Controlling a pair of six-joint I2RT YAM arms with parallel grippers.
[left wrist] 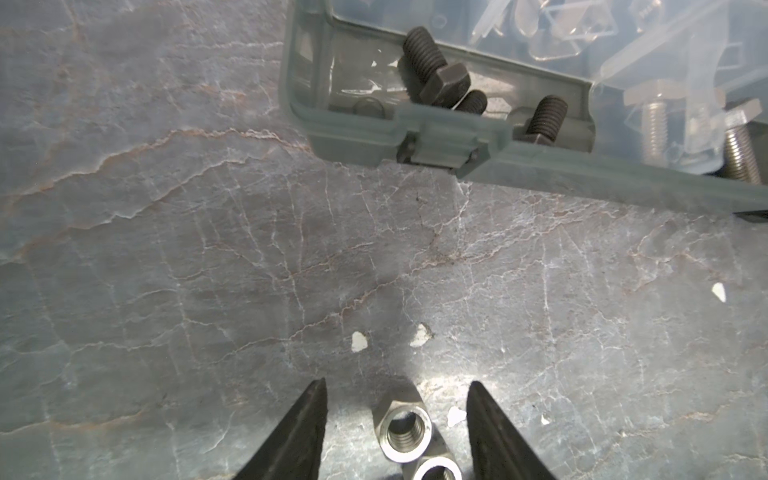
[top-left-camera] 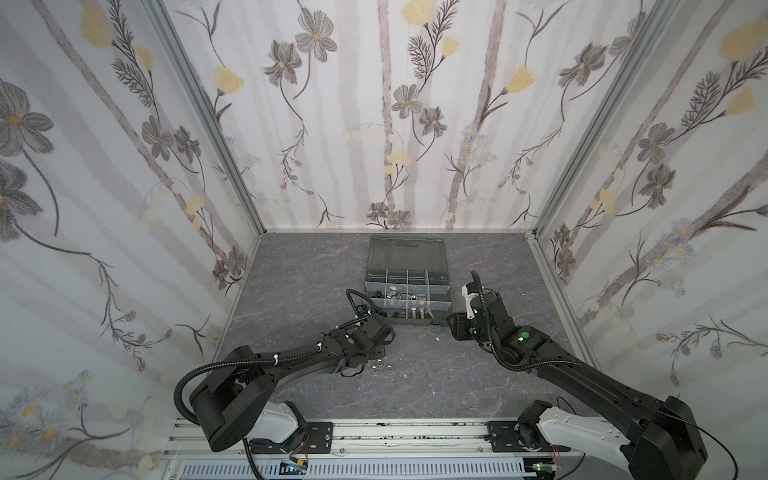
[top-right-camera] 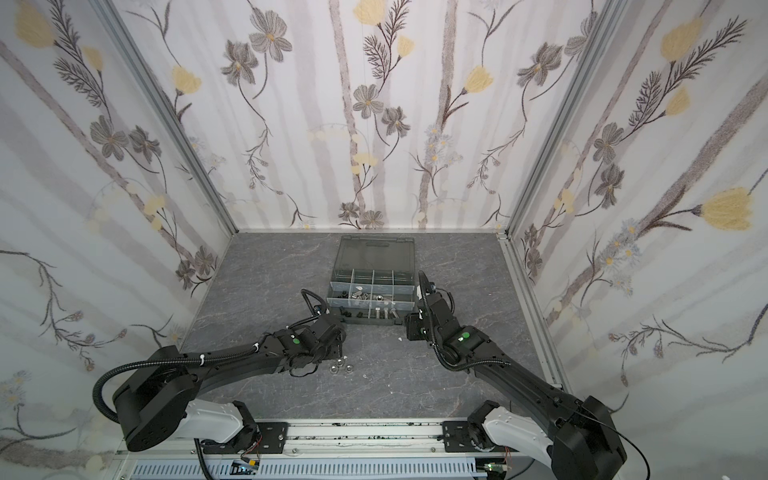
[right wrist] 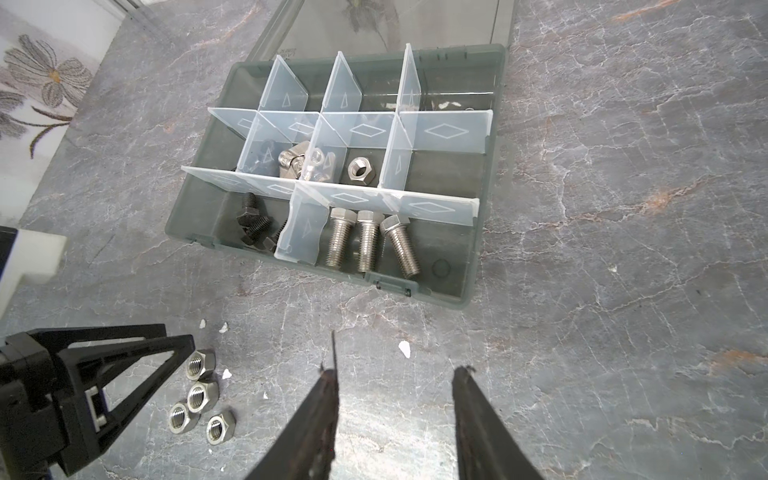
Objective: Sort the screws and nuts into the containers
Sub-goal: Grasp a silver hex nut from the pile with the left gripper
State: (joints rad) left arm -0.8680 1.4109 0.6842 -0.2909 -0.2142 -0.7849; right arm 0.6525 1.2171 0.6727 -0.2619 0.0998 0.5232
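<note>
The organiser case (right wrist: 444,174) lies open, its containers split by pale partitions. One near cell holds three silver screws (right wrist: 365,245); the cell beside it holds black screws (right wrist: 253,224). A middle cell holds a silver hex nut (right wrist: 361,170), and wing nuts (right wrist: 299,162) lie in the cell beside it. Several loose silver nuts (right wrist: 202,395) sit in a cluster on the table in front of the case. My left gripper (left wrist: 397,382) is open and low over them, its fingers either side of one nut (left wrist: 405,428) without touching it. My right gripper (right wrist: 397,370) is open and empty above bare table.
The case (top-left-camera: 409,322) stands mid-table with its smoky lid (top-left-camera: 405,253) laid back towards the rear wall. Small white flecks (right wrist: 404,348) dot the grey marbled table between the grippers and the case. Flowered walls close in three sides.
</note>
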